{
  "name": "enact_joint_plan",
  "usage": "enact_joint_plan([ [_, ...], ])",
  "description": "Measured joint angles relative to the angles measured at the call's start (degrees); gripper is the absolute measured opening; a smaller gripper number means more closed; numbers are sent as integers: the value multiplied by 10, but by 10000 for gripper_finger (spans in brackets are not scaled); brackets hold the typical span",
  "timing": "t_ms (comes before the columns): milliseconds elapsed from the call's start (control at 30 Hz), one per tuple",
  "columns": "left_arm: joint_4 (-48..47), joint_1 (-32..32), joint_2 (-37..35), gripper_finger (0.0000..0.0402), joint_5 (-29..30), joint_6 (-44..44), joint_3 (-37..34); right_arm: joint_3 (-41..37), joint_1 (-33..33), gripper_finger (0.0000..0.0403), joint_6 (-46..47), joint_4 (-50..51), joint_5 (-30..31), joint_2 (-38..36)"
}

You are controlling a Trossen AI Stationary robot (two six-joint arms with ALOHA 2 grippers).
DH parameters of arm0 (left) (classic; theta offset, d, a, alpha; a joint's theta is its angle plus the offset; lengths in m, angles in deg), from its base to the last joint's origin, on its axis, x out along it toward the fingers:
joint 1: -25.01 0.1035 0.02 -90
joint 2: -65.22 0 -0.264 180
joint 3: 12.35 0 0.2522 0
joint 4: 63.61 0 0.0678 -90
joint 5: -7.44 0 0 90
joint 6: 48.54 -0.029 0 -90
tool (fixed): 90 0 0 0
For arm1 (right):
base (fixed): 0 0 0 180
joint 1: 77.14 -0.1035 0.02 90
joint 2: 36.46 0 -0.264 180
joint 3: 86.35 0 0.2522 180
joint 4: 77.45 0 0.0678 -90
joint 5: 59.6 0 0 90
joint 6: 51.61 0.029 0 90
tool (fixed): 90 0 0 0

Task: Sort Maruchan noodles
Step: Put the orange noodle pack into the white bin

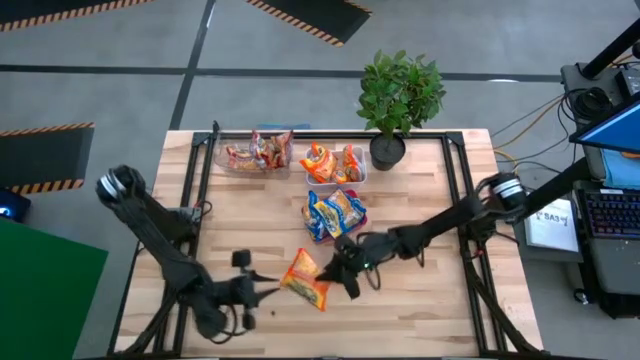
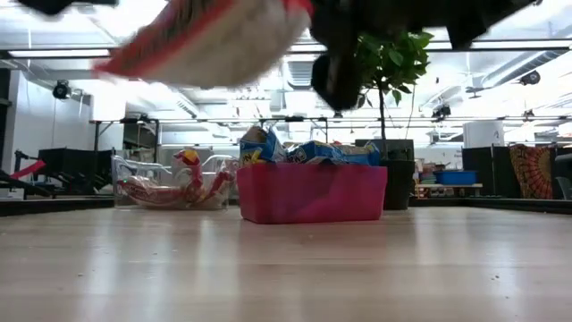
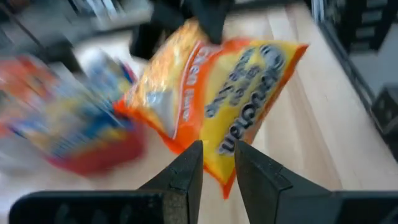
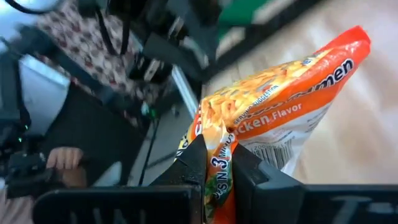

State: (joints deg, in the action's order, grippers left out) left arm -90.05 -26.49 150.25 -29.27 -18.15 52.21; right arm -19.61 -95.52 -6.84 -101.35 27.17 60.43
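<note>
An orange-and-yellow Maruchan noodle packet (image 1: 305, 280) hangs in the air between my two grippers, above the near middle of the table; the low view shows it lifted clear (image 2: 206, 36). My left gripper (image 1: 272, 290) comes at it from the table's left and is slightly open at its corner. My right gripper (image 1: 338, 268) comes from the right and is shut on its opposite end. More packets lie in three trays: reddish ones in the clear tray (image 1: 222, 160), orange ones in the white tray (image 1: 362, 172), blue-and-yellow ones in the red tray (image 1: 362, 218). My left gripper has its two fingers parted at the packet's lower corner (image 3: 219, 167), holding nothing, coming about level from the table's left. The packet stands up beyond the fingertips, clear of the table. My right gripper pinches the packet's crimped end edge (image 4: 219, 168) between its two fingers (image 4: 194, 163), slanting in from the table's right. The rest of the packet (image 4: 280, 106) stretches away past the fingertips, off the table.
A potted plant (image 1: 400, 95) stands at the far edge, right of the white tray. The three trays sit in the far middle of the table. Bare wood lies near and to both sides. A person's hand (image 4: 60, 158) shows beyond the table in the right wrist view.
</note>
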Motion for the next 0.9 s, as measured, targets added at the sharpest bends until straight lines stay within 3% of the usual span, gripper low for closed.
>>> enact_joint_plan([
  [267, -3, -25, -124, 76, 190, -149, 0, 0, 79, 26, -88, 35, 101, -102],
  [567, -9, -20, -170, 76, 343, -240, 0, 1, 193, 26, -233, 91, 325, -124],
  [633, -20, -20, -172, 76, 362, -240, 0, 1, 218, 26, -238, 93, 358, -114],
  [900, -56, -18, -171, 76, 368, -240, 0, 1, 293, 26, -170, 97, 363, -51],
])
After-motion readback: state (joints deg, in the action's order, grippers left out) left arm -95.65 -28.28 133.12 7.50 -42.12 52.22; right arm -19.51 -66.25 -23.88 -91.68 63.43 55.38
